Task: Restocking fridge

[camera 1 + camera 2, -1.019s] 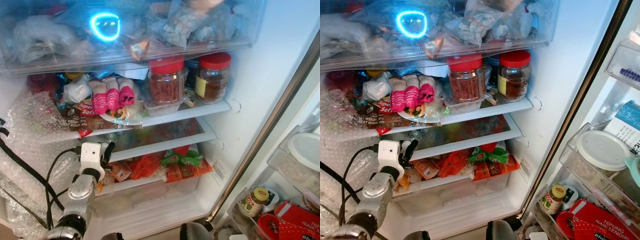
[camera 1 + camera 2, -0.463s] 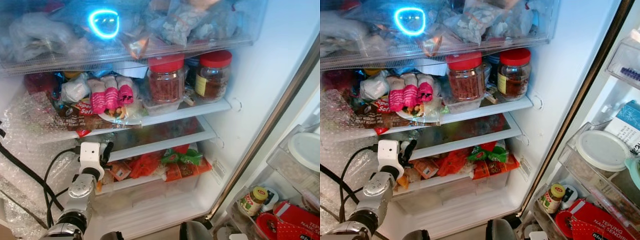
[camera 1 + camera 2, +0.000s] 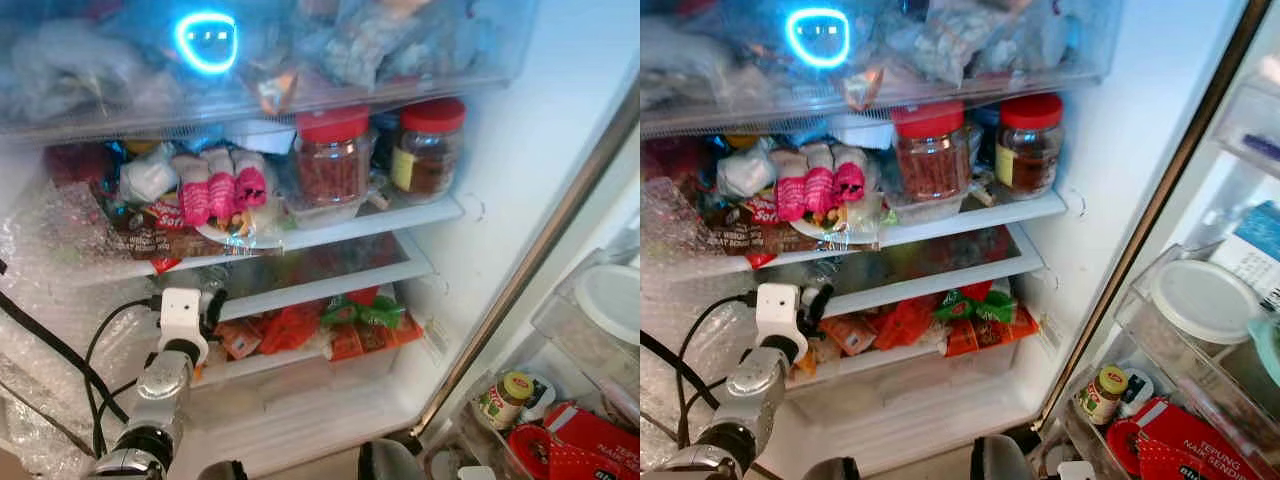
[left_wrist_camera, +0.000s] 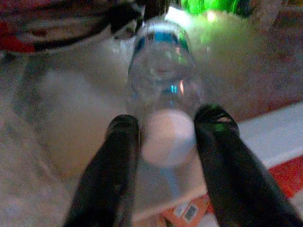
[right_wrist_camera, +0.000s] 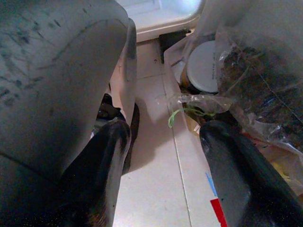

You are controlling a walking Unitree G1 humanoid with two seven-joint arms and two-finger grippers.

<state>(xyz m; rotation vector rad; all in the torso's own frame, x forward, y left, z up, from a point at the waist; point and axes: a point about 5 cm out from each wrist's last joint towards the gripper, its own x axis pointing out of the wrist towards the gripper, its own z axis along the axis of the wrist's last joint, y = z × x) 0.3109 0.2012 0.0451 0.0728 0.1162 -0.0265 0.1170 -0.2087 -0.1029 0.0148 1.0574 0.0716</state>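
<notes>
A clear water bottle (image 4: 163,80) with a white cap (image 4: 168,137) lies on its side on the fridge's middle glass shelf (image 3: 330,262), at the shelf's left end. My left gripper (image 3: 212,298) reaches in at that end. In the left wrist view its two black fingers (image 4: 124,142) press against either side of the cap, so the left gripper (image 4: 168,120) is shut on the bottle. My right gripper (image 5: 168,130) hangs low over the pale floor, open with nothing between its fingers.
Two red-lidded jars (image 3: 333,160) and pink-wrapped packs (image 3: 222,188) crowd the shelf above. Orange and green packets (image 3: 330,325) lie on the shelf below. Bubble wrap (image 3: 50,250) and a black cable (image 3: 60,345) lie at the left. Door shelves at the right hold a small jar (image 3: 503,400).
</notes>
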